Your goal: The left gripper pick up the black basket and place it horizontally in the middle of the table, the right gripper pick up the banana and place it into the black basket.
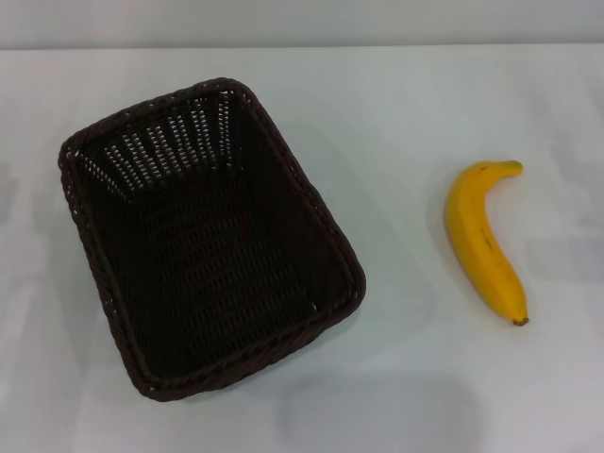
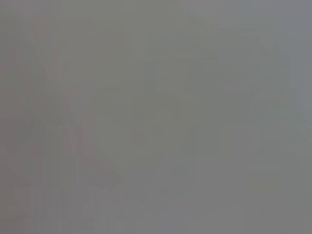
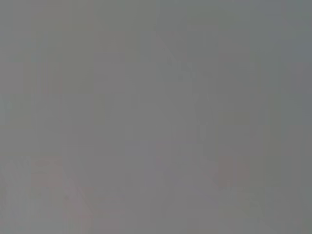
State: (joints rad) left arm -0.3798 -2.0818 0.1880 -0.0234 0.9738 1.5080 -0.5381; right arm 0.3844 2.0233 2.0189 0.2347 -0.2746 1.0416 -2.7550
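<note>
The black basket (image 1: 326, 226) stands on the white table (image 1: 396, 113) at the left of the head view, empty, with its long side running away from me and turned slightly. The banana (image 1: 483, 241) lies alone on the table at the right, stem end toward the far side, dark tip toward me. It is well apart from the basket. Neither gripper shows in the head view. Both wrist views show only a plain grey field, with no object and no fingers.
The table's far edge (image 1: 302, 47) runs across the top of the head view. A strip of bare white table lies between the basket and the banana.
</note>
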